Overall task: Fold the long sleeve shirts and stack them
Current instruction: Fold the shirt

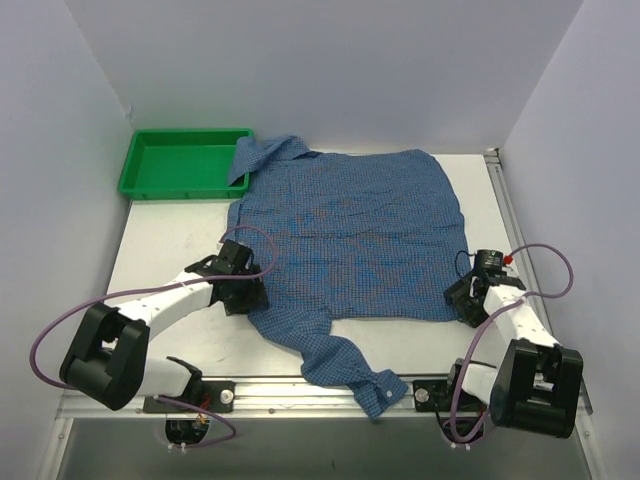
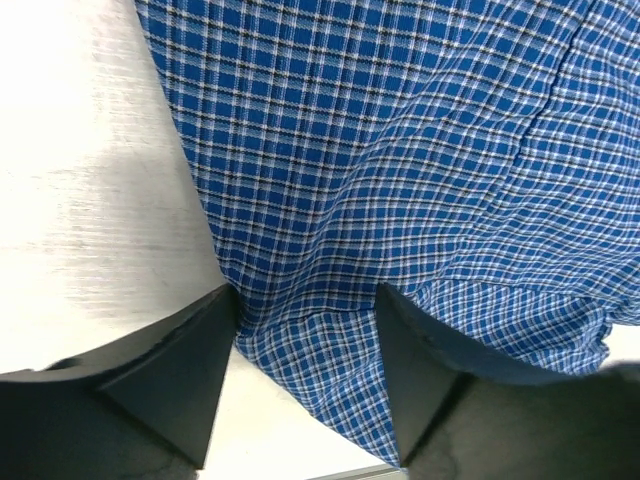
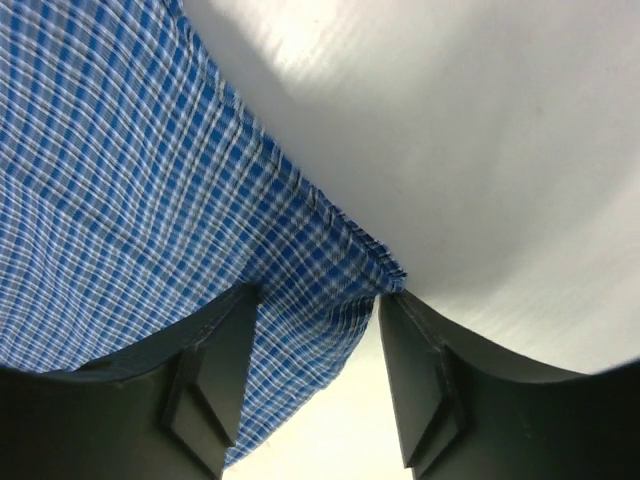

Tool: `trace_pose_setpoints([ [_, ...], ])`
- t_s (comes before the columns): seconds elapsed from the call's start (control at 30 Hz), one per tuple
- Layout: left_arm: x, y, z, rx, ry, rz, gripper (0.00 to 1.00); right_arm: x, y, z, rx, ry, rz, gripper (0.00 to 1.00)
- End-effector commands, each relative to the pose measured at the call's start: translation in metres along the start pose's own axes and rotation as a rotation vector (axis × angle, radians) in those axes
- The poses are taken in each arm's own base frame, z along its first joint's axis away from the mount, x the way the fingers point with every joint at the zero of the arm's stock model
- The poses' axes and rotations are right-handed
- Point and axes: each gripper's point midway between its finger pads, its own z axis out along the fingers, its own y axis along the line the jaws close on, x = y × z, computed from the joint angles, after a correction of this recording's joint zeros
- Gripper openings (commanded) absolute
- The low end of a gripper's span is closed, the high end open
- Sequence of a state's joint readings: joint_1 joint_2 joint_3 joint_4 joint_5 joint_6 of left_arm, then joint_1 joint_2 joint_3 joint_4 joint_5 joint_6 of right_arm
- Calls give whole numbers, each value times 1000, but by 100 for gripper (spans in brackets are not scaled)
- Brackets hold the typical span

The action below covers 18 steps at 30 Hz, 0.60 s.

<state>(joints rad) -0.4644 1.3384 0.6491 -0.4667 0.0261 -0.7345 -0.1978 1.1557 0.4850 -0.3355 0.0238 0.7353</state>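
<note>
Spread wide, your left end effector and right end effector straddle edges of the shirt.
You have the near-left shoulder in the left one's gap and the near-right corner in the right one's. Beyond them the shirt lies flat on the white bench, one sleeve overlapping the green tray, the other trailing to the near edge.

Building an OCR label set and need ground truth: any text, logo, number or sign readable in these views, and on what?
None readable in any view.
The shirt shows only its check pattern, with no tag or label in view.
The green tray is plain.
The left hand and right hand are plain black.
The table has no markings.
</note>
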Motion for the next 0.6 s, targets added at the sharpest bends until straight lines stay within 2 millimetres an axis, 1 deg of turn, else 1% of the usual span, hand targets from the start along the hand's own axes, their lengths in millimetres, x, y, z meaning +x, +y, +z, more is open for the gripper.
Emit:
trace_pose_setpoints([
  [0.0, 32, 18, 11, -54, 102, -7, 65, 13, -7, 17, 21, 40, 25, 50],
  [0.03, 33, 17, 10, -51, 103, -8, 58, 13, -7, 18, 19, 38, 30, 48],
  [0.13, 35, 18, 10, -52, 102, -10, 46, 12, -6, 17, 13, 31, 31, 35],
  [0.17, 35, 18, 10, -52, 102, -10, 34, 11, -5, 16, 6, 26, 26, 32],
  [0.2, 36, 19, 10, -52, 104, -10, 29, 10, -4, 14, 5, 22, 25, 21],
  [0.27, 36, 19, 5, -56, 104, -9, 17, 8, -6, 9, 11, 18, 12, 10],
  [0.3, 33, 18, 2, -52, 96, -10, 11, 4, -6, 6, 11, 8, 8, 2],
  [0.37, 32, 19, -7, -56, 84, -12, 10, 4, -10, -1, 23, 4, -3, 0],
  [0.4, 34, 21, -12, -67, 88, -15, 6, 2, -9, -5, 19, 2, -3, 0],
  [0.43, 32, 20, -18, -54, 69, -19, 4, 5, -14, -9, 34, 11, -7, 0],
  [0.47, 33, 20, -22, -52, 69, -27, 4, 4, -13, -14, 22, 0, -8, 0],
  [0.5, 37, 24, -26, -64, 83, -33, 3, 4, -14, -17, 20, -2, -7, 0],
  [0.53, 37, 23, -32, -49, 67, -39, 3, 3, -14, -21, 13, -7, -6, 0],
  [0.57, 39, 23, -36, -46, 72, -51, 3, 6, -17, -27, 13, -4, -8, 0],
])
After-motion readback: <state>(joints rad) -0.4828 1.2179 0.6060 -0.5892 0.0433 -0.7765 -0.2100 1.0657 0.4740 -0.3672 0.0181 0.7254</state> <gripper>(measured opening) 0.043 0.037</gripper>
